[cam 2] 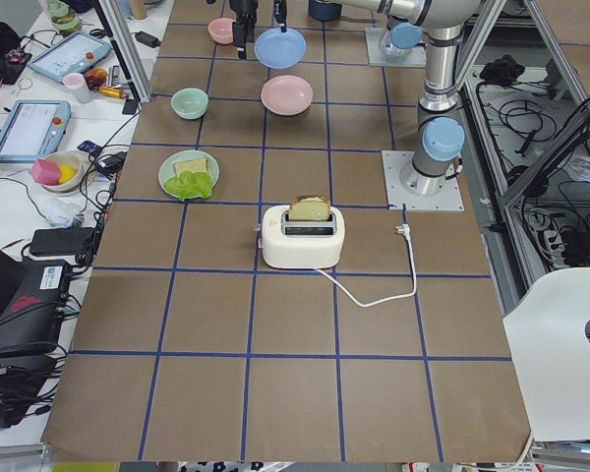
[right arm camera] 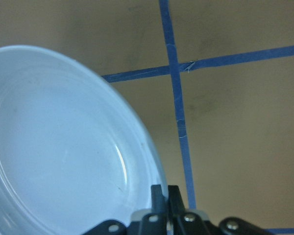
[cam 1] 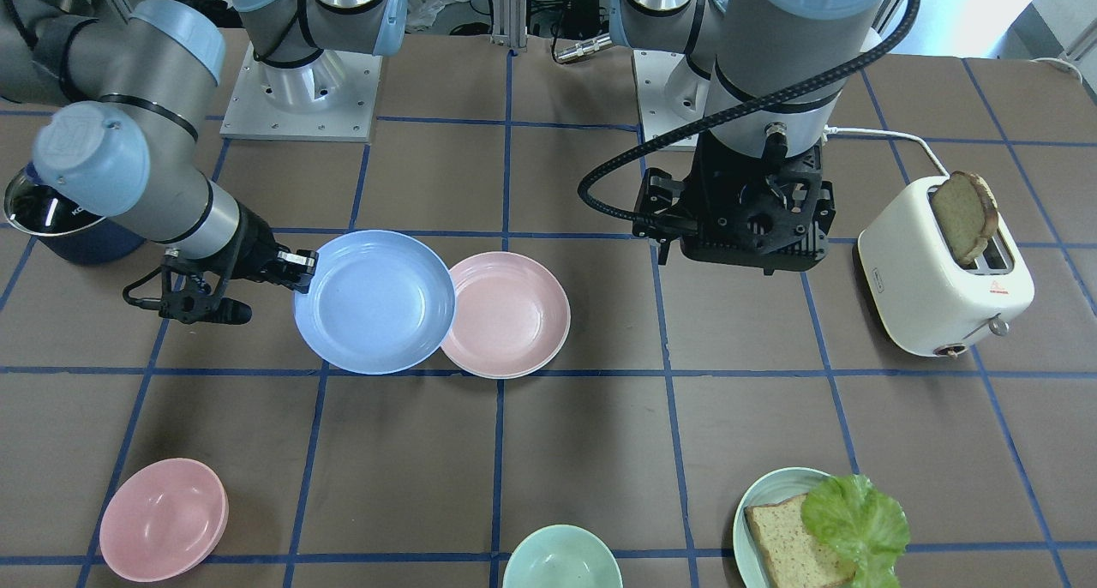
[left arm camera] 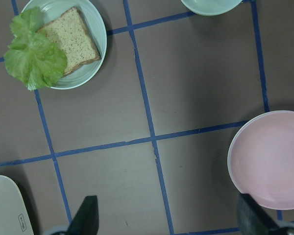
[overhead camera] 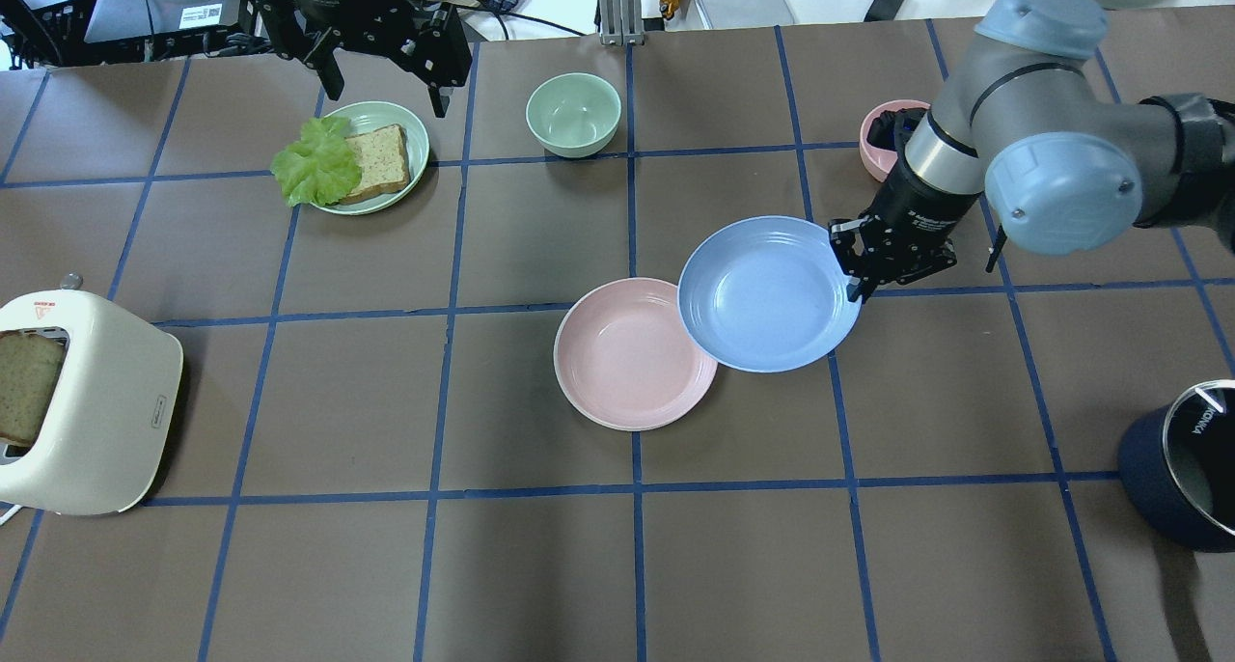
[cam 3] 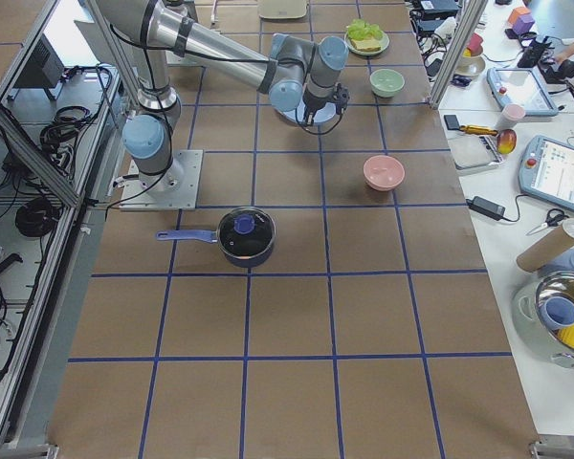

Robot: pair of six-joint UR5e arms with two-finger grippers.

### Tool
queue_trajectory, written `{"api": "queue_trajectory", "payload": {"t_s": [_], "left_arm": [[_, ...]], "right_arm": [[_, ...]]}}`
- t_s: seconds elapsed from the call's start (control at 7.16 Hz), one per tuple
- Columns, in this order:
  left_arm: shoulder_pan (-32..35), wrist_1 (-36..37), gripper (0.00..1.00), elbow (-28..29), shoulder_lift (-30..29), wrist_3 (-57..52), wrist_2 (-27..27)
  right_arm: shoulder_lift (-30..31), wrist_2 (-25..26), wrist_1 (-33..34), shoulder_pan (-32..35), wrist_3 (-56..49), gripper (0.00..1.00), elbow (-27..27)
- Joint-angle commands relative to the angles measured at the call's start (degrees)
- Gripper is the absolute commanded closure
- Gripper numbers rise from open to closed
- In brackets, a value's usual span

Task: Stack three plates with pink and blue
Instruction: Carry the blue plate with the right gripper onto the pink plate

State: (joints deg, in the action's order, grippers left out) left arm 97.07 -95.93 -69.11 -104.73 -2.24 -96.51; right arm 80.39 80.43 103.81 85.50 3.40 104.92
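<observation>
The blue plate is near the middle of the table, held at its rim by the right gripper. On the right wrist camera I see the fingers pinched shut on the plate's edge. The side of the plate away from the gripper overlaps the rim of the pink plate, which lies flat on the table just beside it. I cannot tell whether the two rims touch. In the front-facing view a paler second rim shows just under the pink plate's edge, and I cannot make out what it belongs to.

The left gripper hangs well apart from the plates, above the far side of the table, with its fingers spread wide and nothing between them. Well away from it, down on the table, sits a pale teal plate carrying a slice of bread and a lettuce leaf.

Further out I can see:
- a green bowl
- a pink bowl
- a dark pot at the right arm's end of the table
- a white toaster at the other end, with a bread slice sticking up from its slot
</observation>
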Motion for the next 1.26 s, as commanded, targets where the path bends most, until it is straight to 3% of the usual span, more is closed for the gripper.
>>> {"api": "queue_trajectory", "payload": {"t_s": [0.0,0.14,0.28,0.7,1.12], "left_arm": [[-1.44,-0.83,0.0,-0.06,1.62,-0.05,2.71],[-1.53,-1.8,0.0,-0.15,2.76,-0.05,2.91],[-1.53,-1.81,0.0,-1.63,4.08,-0.22,3.17],[-1.62,2.57,0.0,-11.37,9.79,-0.13,5.26],[-2.76,5.57,0.0,-15.79,12.62,-1.88,5.37]], "right_arm": [[-0.67,-0.1,3.39,6.04,8.41,1.0,0.02],[-3.29,0.17,8.81,11.13,16.47,1.0,0.02],[-5.57,0.6,11.82,14.83,17.76,1.0,0.11],[-5.86,0.17,11.77,15.57,17.6,1.0,0.37],[-6.04,0.25,14.12,14.96,16.55,0.25,2.4]]}}
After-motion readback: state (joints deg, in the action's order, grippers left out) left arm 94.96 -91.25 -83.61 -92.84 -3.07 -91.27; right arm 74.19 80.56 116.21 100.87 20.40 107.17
